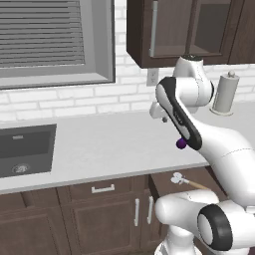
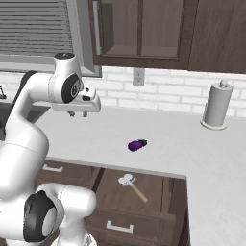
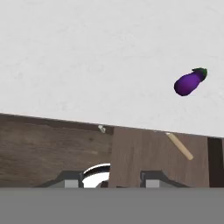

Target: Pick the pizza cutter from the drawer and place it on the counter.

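The gripper (image 2: 78, 114) hangs high, about over the counter's front edge and to the left of the open drawer (image 2: 158, 192); its two short fingers (image 2: 71, 114) point down with a modest gap between them and nothing held in it. The pizza cutter (image 2: 132, 186) lies flat on the drawer floor, its pale wheel toward the left and the tan handle running off toward the right and front, apart from the drawer walls on every side. In the left base view the pizza cutter (image 1: 185, 181) shows just under the counter's front lip, partly screened by the arm. A small purple eggplant (image 2: 137, 145) rests on the counter near the front edge, almost directly above the cutter, with bare stone all around it. In the hand view the counter edge runs across the middle, the eggplant (image 3: 189, 82) sits above it, and the cutter's handle (image 3: 179, 146) pokes out just below the lip. A paper towel holder (image 2: 215, 105) stands by the brick wall far right, and the sink (image 1: 25, 149) is set in far left; wide bare counter lies between them.
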Motion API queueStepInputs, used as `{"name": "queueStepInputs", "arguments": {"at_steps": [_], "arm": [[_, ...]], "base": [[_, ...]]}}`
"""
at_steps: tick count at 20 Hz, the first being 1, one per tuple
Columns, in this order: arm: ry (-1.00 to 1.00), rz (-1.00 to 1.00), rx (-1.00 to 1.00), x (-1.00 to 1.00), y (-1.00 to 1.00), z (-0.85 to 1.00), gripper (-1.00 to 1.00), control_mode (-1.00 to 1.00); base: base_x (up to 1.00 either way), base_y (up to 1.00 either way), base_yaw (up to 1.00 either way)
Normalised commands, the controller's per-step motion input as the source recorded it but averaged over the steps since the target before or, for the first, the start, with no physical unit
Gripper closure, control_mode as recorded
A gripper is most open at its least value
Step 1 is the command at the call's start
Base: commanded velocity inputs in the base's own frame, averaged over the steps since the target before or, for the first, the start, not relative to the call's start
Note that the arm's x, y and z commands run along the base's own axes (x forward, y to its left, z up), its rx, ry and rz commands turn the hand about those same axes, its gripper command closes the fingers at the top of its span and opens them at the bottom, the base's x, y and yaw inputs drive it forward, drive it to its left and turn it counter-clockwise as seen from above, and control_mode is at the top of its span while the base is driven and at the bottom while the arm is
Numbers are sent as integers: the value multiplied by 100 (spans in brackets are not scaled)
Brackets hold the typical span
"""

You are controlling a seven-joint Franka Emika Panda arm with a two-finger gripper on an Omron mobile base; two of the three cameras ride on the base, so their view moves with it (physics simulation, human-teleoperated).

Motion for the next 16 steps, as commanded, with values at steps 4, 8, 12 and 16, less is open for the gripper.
{"name": "queueStepInputs", "arguments": {"at_steps": [4, 8, 12, 16], "arm": [[0, 0, 0, -16, -13, -5, -100, -100], [0, 0, 0, -36, -31, -8, -100, -100], [0, 0, 0, -44, -16, -1, -100, -100], [-9, 0, 0, -59, 22, 0, -100, -100]], "base": [[0, 0, 0], [0, 0, 0], [0, 0, 0], [0, 0, 0]]}}
